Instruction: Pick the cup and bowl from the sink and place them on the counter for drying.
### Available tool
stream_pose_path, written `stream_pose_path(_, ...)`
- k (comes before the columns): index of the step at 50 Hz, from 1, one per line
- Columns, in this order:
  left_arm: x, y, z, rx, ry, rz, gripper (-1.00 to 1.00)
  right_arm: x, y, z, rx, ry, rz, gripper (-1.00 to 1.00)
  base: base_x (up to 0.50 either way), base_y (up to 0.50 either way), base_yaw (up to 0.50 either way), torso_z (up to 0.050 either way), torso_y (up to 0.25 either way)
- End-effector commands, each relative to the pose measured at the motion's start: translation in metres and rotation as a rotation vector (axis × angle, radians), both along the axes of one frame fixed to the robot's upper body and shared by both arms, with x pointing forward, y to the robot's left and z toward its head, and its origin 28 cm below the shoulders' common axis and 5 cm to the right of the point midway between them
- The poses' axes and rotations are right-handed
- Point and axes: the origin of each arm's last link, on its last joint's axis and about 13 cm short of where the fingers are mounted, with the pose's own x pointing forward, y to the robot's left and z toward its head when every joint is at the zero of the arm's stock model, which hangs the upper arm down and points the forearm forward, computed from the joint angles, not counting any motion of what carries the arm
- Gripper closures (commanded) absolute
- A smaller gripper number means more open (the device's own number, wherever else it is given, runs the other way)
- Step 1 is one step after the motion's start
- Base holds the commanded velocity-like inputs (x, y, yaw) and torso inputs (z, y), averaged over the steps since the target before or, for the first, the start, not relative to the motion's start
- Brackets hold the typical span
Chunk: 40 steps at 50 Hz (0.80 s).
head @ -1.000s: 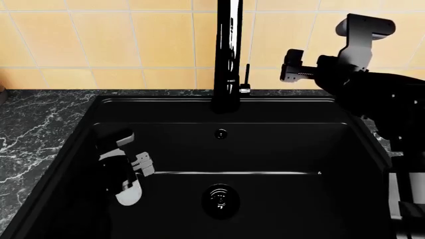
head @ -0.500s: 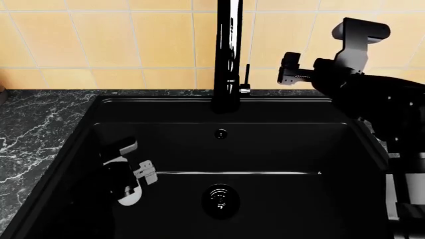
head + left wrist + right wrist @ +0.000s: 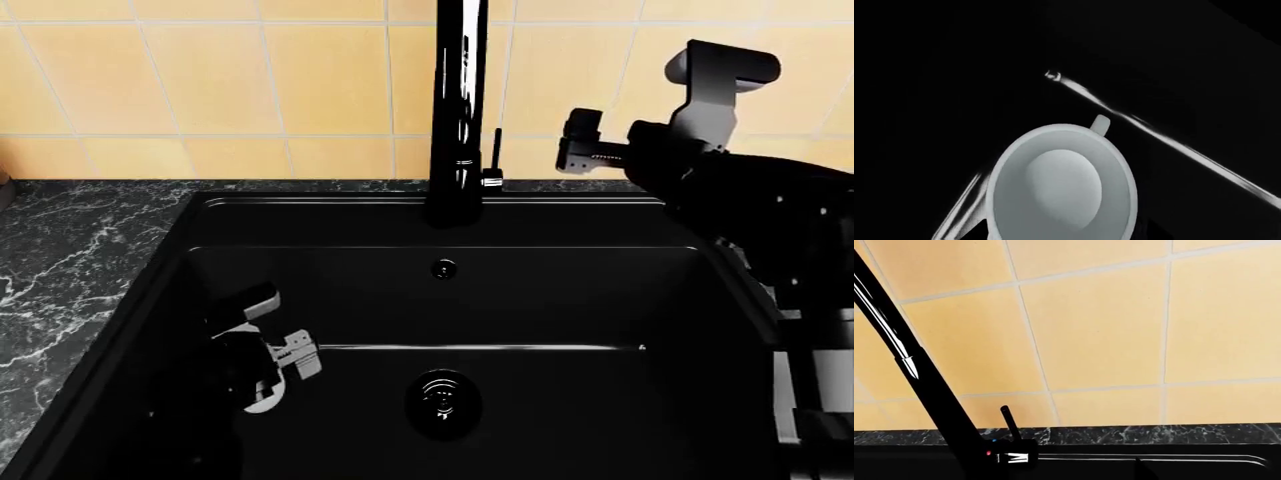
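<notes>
Cup [image 3: 1064,182] stands mouth-up on the sink [image 3: 561,300] floor, directly under your left gripper [image 3: 267,375], axis vertical; jaw state unclear. Right gripper [image 3: 583,145] well away, can't tell either

I find no readable text, label, brand or number anywhere in my feeds. The nearest thing to a sign is on the faucet [image 3: 927,390]: a small red dot and a blue dot at its base, just below the lever [image 3: 1009,421], beside a tiny white mark too small for me to make out.
</notes>
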Motion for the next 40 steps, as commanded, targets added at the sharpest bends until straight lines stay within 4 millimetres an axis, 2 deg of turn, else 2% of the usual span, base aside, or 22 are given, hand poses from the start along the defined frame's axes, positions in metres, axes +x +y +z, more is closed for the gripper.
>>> stream_pose_path(1, 0.0, -0.004, -0.001, -0.02, -0.024, -0.036, -1.0, 0.0, 0.002, -0.002, 0.006, 0.001, 0.008, -1.0, 0.0, 0.0, 0.0, 0.0, 0.0)
stream_pose_path(12, 0.004, -0.004, 0.004, -0.007, -0.04, 0.0, -1.0, 0.001, 0.002, -0.004, 0.008, 0.004, 0.009, -1.0, 0.0, 0.0, 0.0, 0.0, 0.0)
stream_pose_path(13, 0.005, -0.003, 0.005, 0.003, -0.042, 0.017, 1.0, 0.001, 0.002, -0.004, 0.009, 0.005, 0.01, -1.0, 0.0, 0.0, 0.0, 0.0, 0.0)
stream_pose_path(28, 0.012, -0.003, 0.013, 0.03, -0.086, 0.034, 1.0, 0.001, 0.003, -0.007, 0.023, 0.008, 0.015, -1.0, 0.0, 0.0, 0.0, 0.0, 0.0)
stream_pose_path(37, 0.019, -0.005, 0.027, 0.036, -0.116, -0.025, 1.0, 0.001, 0.003, -0.005, 0.023, 0.006, 0.017, -1.0, 0.0, 0.0, 0.0, 0.0, 0.0)
stream_pose_path(40, 0.013, -0.007, 0.038, 0.037, -0.123, -0.04, 1.0, 0.001, 0.003, -0.006, 0.024, 0.008, 0.019, -1.0, 0.0, 0.0, 0.0, 0.0, 0.0)
